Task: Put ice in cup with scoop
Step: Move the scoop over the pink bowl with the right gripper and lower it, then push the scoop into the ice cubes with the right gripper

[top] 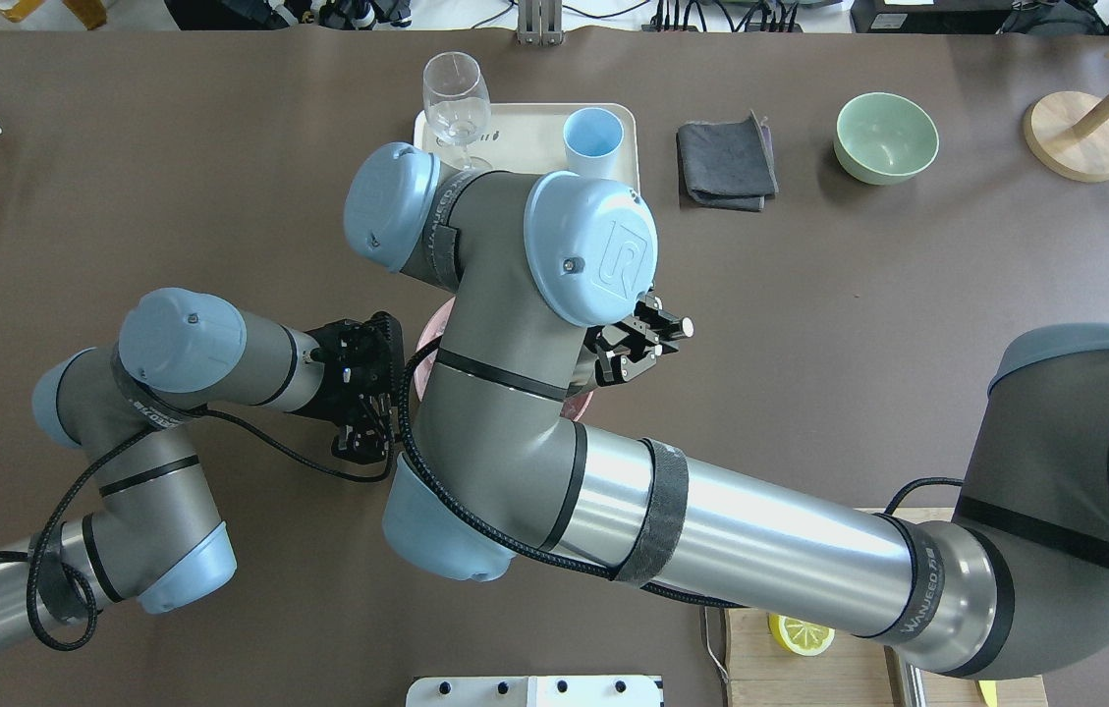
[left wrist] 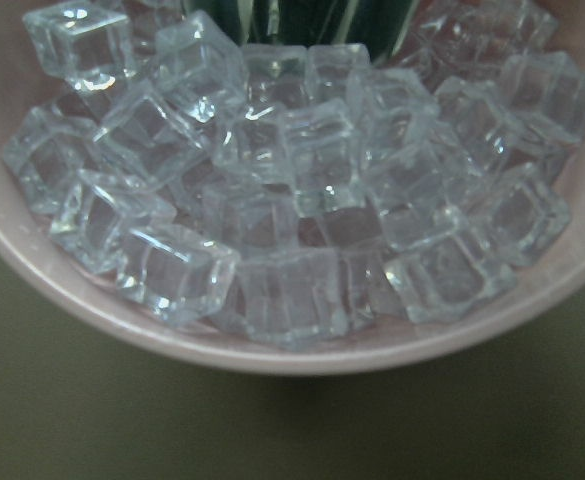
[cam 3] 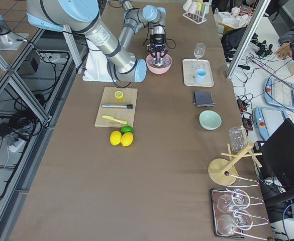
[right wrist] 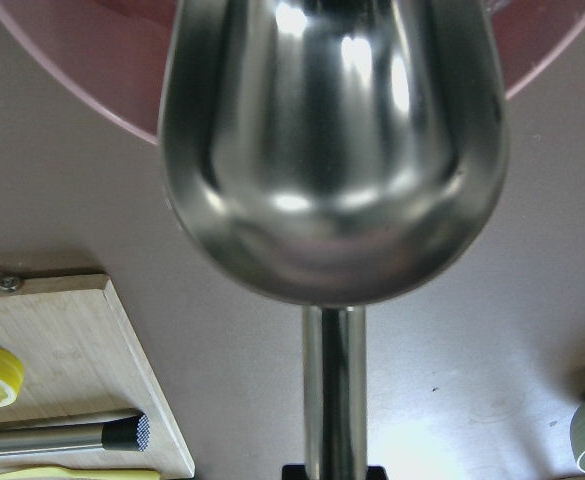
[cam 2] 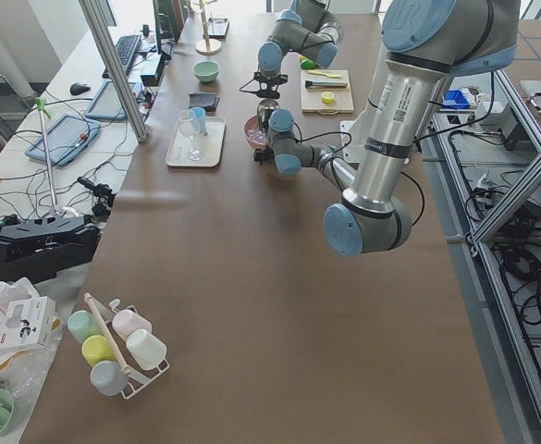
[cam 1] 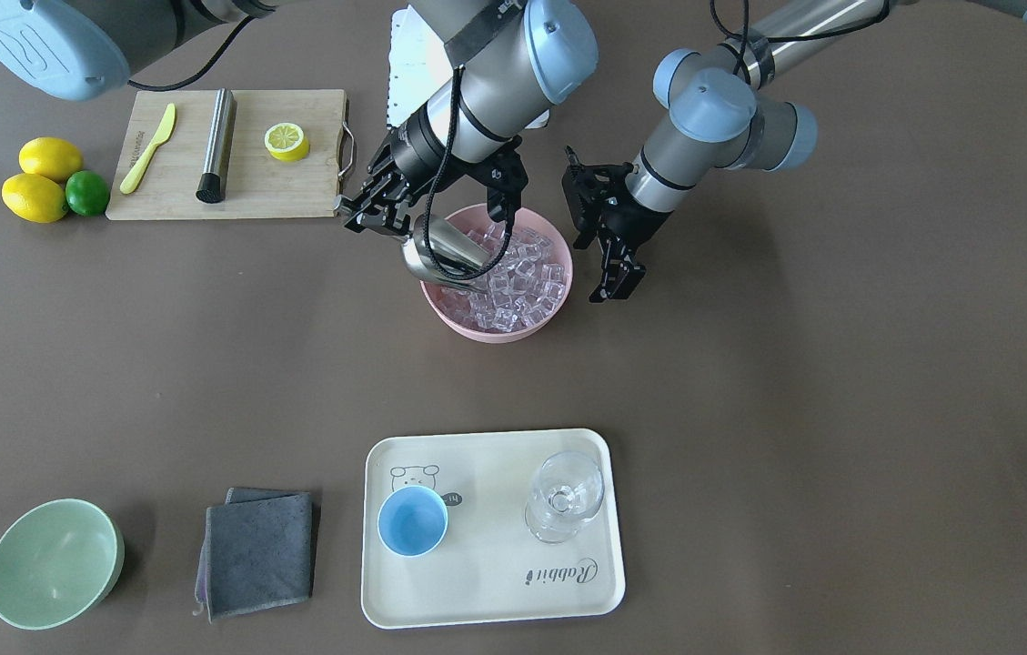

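The steel scoop [cam 1: 440, 255] hangs tilted over the near-left rim of the pink bowl [cam 1: 495, 332], its mouth at the heap of clear ice cubes [cam 1: 518, 282]. My right gripper [cam 1: 378, 218] is shut on the scoop's handle; the right wrist view shows the scoop's underside [right wrist: 332, 150]. My left gripper [cam 1: 618, 280] hovers just beside the bowl's other side, open and empty. Its wrist view is filled with the ice [left wrist: 292, 170] and the bowl rim [left wrist: 372, 350]. The light-blue cup [cam 1: 412, 520] stands empty on the cream tray [cam 1: 495, 591].
A clear stemmed glass [cam 1: 565, 496] shares the tray. A grey cloth [cam 1: 258, 550] and a pale green bowl [cam 1: 54, 564] lie beside it. A cutting board [cam 1: 295, 196] holds a lemon half, a yellow knife and a steel cylinder [cam 1: 216, 146]; lemons and a lime lie beyond it.
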Controlling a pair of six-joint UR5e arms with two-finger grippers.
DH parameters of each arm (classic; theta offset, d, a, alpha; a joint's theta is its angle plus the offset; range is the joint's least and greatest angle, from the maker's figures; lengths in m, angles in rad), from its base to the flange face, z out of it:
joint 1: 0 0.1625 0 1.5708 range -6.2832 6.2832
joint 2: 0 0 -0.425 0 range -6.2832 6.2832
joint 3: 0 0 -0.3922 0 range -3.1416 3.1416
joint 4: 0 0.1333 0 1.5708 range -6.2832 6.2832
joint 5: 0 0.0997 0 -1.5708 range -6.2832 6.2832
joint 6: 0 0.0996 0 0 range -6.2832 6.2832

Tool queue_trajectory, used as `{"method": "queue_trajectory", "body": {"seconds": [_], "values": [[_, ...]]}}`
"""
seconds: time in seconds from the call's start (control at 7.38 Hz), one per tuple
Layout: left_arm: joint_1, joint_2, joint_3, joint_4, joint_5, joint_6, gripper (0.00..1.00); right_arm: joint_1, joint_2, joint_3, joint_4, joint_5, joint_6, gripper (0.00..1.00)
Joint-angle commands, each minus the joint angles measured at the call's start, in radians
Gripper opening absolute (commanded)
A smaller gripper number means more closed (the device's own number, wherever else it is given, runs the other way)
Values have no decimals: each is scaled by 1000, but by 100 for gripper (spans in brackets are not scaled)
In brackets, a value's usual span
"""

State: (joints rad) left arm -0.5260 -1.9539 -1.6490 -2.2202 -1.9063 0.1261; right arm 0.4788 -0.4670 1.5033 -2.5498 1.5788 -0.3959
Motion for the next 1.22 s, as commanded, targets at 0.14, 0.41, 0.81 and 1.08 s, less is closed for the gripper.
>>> {"method": "queue_trajectory", "body": {"seconds": [0.14,0.41,0.81,1.08], "values": [[0,36,6,-39,1,-2,99,-2,-45,26,86,1,8,0],[0,36,12,-42,1,0,99,-2,-88,84,132,6,9,0],[1,24,14,-32,3,-2,99,0,-139,135,212,15,18,0],[1,21,20,-30,3,-2,99,0,-186,170,276,20,54,0]]}}
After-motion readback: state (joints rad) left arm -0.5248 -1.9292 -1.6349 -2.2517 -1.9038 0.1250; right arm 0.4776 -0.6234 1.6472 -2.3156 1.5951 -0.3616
